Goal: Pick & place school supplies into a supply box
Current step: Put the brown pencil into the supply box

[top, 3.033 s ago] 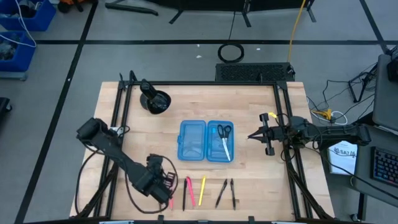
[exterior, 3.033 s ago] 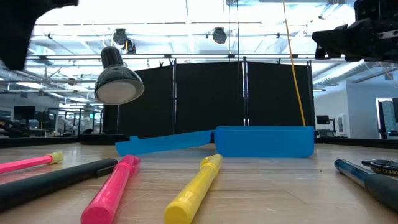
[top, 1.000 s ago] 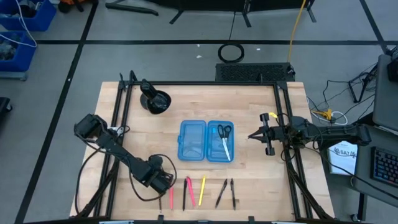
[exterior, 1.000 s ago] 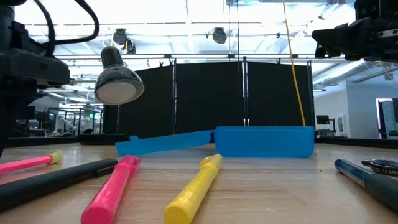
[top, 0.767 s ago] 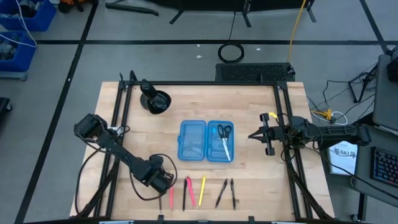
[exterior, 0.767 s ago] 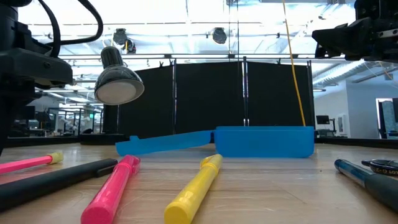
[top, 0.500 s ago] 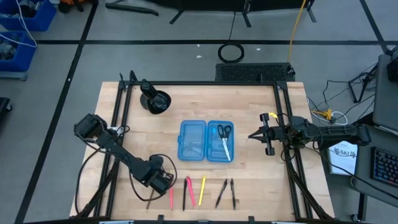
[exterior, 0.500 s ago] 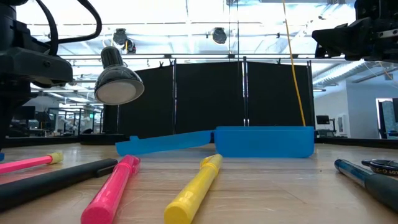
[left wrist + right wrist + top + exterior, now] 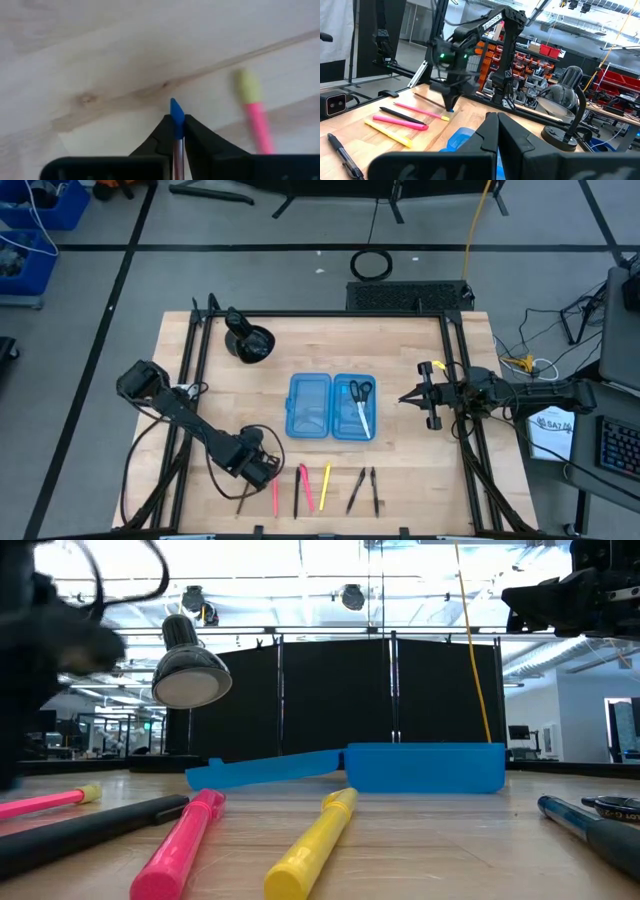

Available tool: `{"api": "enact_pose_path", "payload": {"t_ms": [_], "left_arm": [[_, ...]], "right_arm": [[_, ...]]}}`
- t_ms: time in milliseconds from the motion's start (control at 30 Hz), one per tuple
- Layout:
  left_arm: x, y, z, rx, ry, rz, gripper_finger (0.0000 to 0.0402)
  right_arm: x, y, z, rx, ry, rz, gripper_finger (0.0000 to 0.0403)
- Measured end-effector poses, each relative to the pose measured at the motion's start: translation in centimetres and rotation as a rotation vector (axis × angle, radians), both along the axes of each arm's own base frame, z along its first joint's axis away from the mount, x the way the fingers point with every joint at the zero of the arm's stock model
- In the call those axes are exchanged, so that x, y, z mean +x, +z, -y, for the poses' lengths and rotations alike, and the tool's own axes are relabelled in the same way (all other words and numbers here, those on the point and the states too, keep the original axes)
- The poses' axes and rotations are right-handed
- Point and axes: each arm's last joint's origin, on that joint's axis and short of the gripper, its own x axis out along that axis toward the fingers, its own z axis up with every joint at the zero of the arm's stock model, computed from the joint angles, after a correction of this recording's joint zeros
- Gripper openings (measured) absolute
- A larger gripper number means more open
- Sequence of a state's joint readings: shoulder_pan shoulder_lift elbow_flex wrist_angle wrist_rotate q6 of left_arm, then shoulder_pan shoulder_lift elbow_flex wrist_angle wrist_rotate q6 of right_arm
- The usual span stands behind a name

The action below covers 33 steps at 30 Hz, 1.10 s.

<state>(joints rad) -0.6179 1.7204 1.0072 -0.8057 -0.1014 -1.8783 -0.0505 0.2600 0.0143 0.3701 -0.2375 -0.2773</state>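
Observation:
My left gripper [image 9: 262, 474] hangs over the near-left part of the table, shut on a thin brown pencil [image 9: 241, 500] with a blue end. Beside it a row of supplies lies flat on the wood: a thin pink pen [image 9: 275, 496], a black pen [image 9: 296, 494], a pink marker [image 9: 306, 486], a yellow marker [image 9: 325, 485] and two dark pens [image 9: 365, 490]. The open blue supply box [image 9: 330, 407] sits mid-table with scissors [image 9: 360, 390] in its right half. My right gripper [image 9: 404, 398] waits shut, right of the box. My left gripper pinches the pencil between its two fingers just behind the blue end [image 9: 176, 114], which pokes out past the fingertips [image 9: 165, 125]. The fingers point down at the table. The shaft [image 9: 241, 500] slants away toward the near-left corner; whether its far end touches the wood cannot be told.
A black desk lamp [image 9: 249, 341] stands at the far left of the table. Black frame rails [image 9: 190, 380] run along the left and right sides. Bare wood lies between the box and the row of pens. The thin pink pen's yellow cap [image 9: 248, 86] is close to my left fingertips.
The pencil in my left gripper has turned: its free end, which pointed at the near edge, has swung toward the near-left corner. The left arm is blurred in the low view now, so it is moving. The other supplies and the right arm have kept still.

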Motion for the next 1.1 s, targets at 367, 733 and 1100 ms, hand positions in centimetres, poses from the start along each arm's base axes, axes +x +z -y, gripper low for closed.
{"api": "enact_pose_path", "payload": {"t_ms": [367, 733, 1100], "left_arm": [[-0.4, 4.2, -2.0, -0.024, -0.022, 0.102, 0.0030], [1.3, 6.2, -3.9, -0.013, -0.109, 0.293, 0.0028], [7.7, 8.9, -7.2, 0.129, -0.264, 0.822, 0.0026]], "right_arm": [[0.0, 0.1, 0.0, 0.002, 0.000, 0.005, 0.0000], [0.0, 0.0, 0.0, 0.003, 0.000, 0.004, 0.0000], [0.0, 0.1, 0.0, 0.029, 0.003, 0.000, 0.0000]]}}
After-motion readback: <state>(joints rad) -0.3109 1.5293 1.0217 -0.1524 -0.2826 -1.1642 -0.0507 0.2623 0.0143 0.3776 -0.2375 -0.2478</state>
